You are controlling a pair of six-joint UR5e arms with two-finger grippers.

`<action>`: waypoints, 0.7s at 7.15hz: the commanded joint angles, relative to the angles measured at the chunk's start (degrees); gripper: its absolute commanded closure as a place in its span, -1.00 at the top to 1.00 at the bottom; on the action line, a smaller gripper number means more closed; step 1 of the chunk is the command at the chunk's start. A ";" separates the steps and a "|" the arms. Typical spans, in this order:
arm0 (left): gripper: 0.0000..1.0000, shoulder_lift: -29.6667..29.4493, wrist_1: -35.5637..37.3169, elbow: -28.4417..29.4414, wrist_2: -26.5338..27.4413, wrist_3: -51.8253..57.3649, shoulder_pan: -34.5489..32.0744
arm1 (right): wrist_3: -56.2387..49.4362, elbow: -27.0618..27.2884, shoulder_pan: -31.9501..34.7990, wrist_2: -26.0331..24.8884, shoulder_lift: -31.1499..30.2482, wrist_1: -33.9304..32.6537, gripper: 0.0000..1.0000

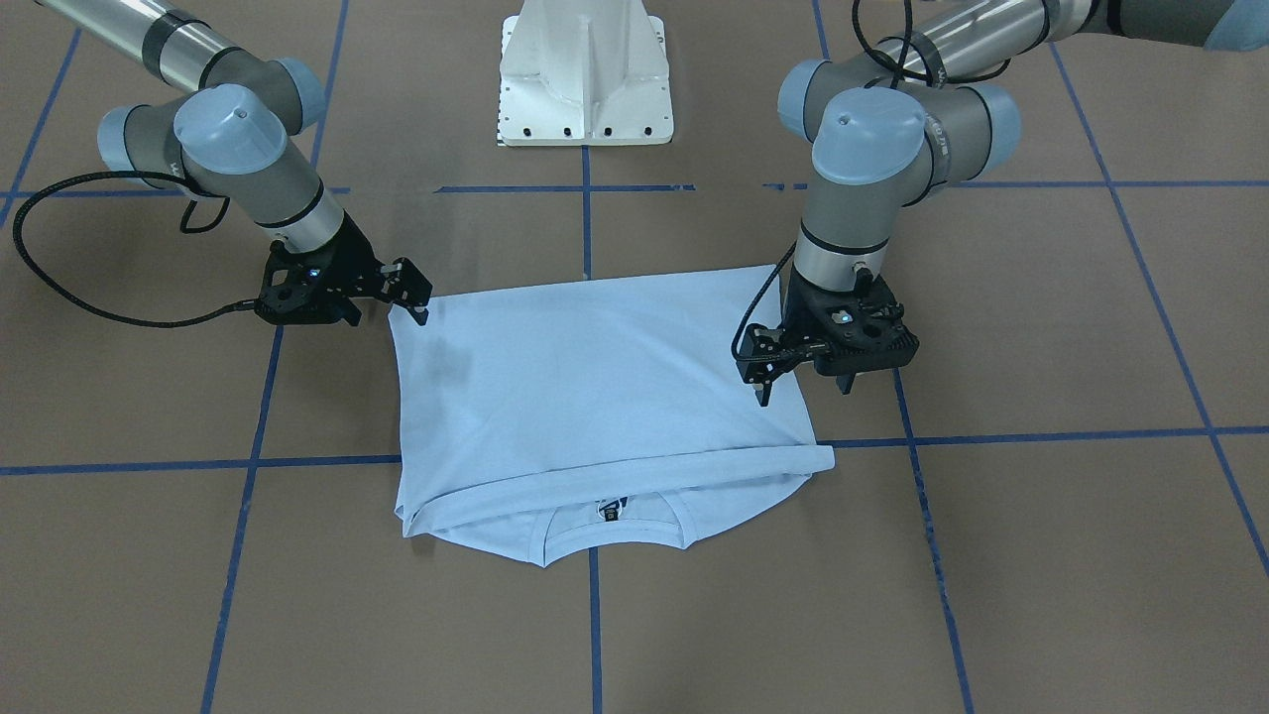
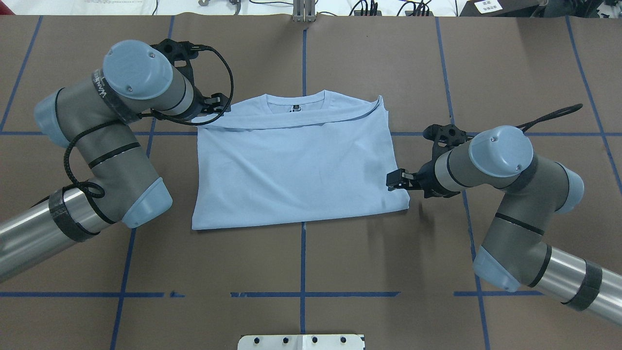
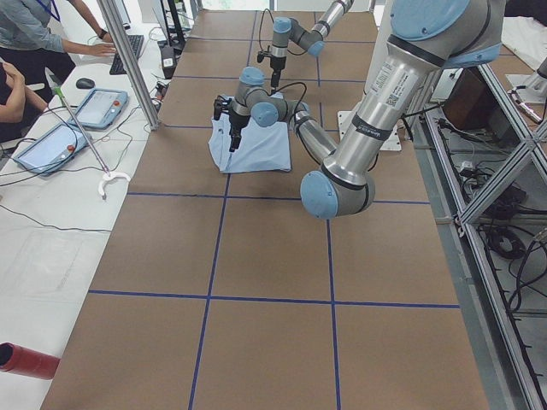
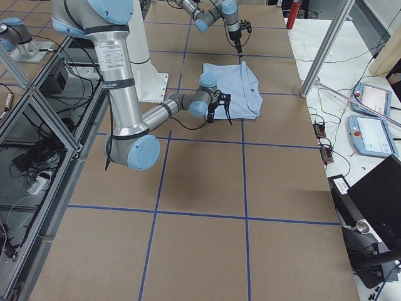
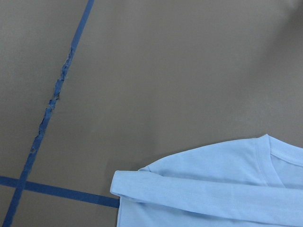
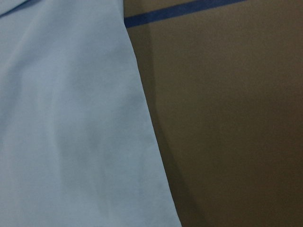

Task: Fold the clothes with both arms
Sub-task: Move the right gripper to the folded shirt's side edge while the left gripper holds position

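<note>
The pale light-blue T-shirt [image 1: 595,387] lies flat on the brown table, folded over so its hem edge sits just short of the collar [image 1: 610,526]. It also shows in the overhead view [image 2: 291,170]. My left gripper [image 1: 801,387] hovers over the shirt's edge on my left side, with its jaws apart and nothing between them. My right gripper [image 1: 387,315] is at the shirt's near corner on my right side, open and empty. The left wrist view shows the folded corner and collar edge [image 5: 227,189]. The right wrist view shows the shirt's side edge [image 6: 71,118].
The white pedestal base [image 1: 585,79] stands at the table's near edge on the robot's side. Blue tape lines [image 2: 303,253] cross the brown table. Operators and tablets [image 3: 94,107] are at a side desk, and a red cylinder [image 3: 26,359] lies beside the table.
</note>
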 commanded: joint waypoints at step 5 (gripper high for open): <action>1.00 2.92 0.88 -3.86 -1.79 0.47 -0.16 | -0.26 0.19 -1.94 0.36 -0.48 0.01 -1.00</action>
